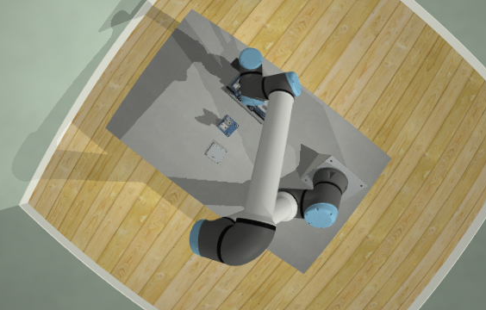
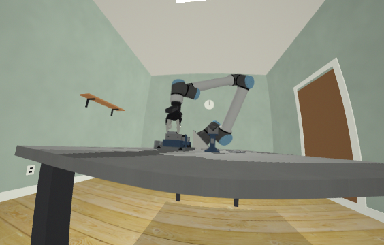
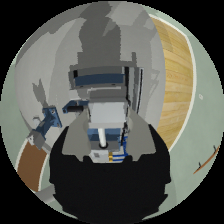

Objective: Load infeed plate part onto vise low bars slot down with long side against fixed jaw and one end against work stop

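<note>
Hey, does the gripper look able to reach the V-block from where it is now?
Probably yes. The gripper, shut on the part, hangs over the vise; the V-block stands apart nearby on the table, with nothing visible between them.

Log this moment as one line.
phase: loading | gripper: shut on block | position: over vise | infeed plate: no block
</note>
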### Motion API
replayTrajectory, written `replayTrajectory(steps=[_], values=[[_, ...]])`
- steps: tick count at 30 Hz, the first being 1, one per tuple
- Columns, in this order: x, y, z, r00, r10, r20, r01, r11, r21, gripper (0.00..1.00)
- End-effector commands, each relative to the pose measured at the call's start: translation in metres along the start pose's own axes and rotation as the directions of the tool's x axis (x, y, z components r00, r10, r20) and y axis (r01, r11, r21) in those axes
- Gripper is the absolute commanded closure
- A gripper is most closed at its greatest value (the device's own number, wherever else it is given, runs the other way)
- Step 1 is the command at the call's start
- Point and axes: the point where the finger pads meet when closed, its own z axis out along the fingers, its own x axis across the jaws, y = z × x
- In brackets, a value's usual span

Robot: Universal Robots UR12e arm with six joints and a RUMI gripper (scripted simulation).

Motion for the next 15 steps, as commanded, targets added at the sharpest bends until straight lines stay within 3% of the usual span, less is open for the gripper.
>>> replayTrajectory(steps=[1,15], values=[[0.0003,-0.0006,-0.0006,1.000,0.000,-0.001,0.000,1.000,0.001,1.00],[0.0003,-0.0006,0.0011,1.000,0.000,-0.001,0.000,1.000,0.001,1.00]])
